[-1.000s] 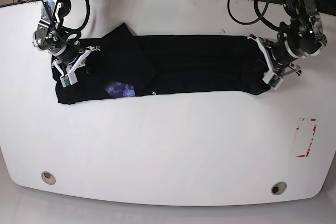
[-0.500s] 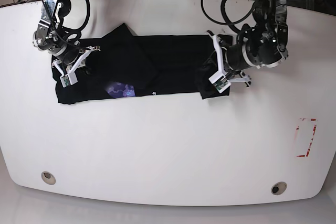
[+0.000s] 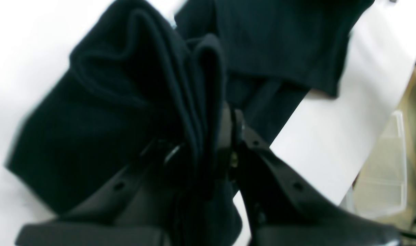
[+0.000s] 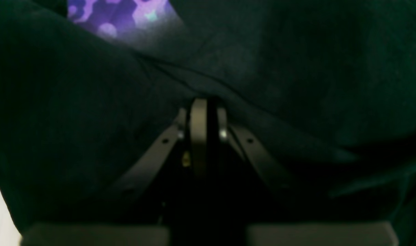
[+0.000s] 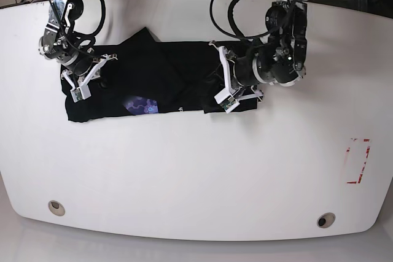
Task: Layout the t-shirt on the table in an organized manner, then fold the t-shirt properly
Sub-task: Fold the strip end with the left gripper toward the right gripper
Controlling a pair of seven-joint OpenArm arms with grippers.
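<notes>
The black t-shirt (image 5: 178,72) lies as a long band across the far half of the white table (image 5: 196,176), its purple graphic (image 5: 142,105) near the left end. My left gripper (image 5: 224,99) is shut on the band's right end, which is doubled back leftward over the rest. Bunched folds of the t-shirt (image 3: 108,112) stand pinched in the left gripper (image 3: 211,136), above the table (image 3: 331,136). My right gripper (image 5: 80,87) sits at the shirt's left end. Its tips (image 4: 202,106) are shut where a crease in the t-shirt (image 4: 296,85) runs, below the graphic (image 4: 119,17).
Two metal grommets (image 5: 56,207) (image 5: 325,219) sit near the table's front edge, and a red-and-white mark (image 5: 357,161) lies at the right. Cables (image 5: 245,4) trail over the back edge. A clear plastic container (image 3: 382,177) stands beyond the table edge in the left wrist view.
My left gripper has carried the shirt's right end from the far right to the table's middle, doubling the cloth over. The right arm has stayed put.
</notes>
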